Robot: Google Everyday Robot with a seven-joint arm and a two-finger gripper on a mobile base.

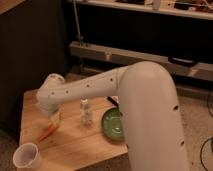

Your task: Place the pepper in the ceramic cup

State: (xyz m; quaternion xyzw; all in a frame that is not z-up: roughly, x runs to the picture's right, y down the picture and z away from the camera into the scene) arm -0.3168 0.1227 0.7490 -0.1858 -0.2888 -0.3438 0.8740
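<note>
The pepper (47, 133), slender and orange-red, lies slanted on the wooden table (75, 142) at its left side. My gripper (54, 120) hangs from the white arm right over the pepper's upper end, well above it. The ceramic cup (27, 156), white with a pale inside, stands upright at the table's front left corner, a short way below and left of the pepper. The gripper's tips are in view below the wrist.
A small white shaker bottle (86, 111) stands mid-table, right of the gripper. A green bowl (114, 124) sits to its right, partly behind my arm. A dark cabinet and metal shelf rails stand behind the table.
</note>
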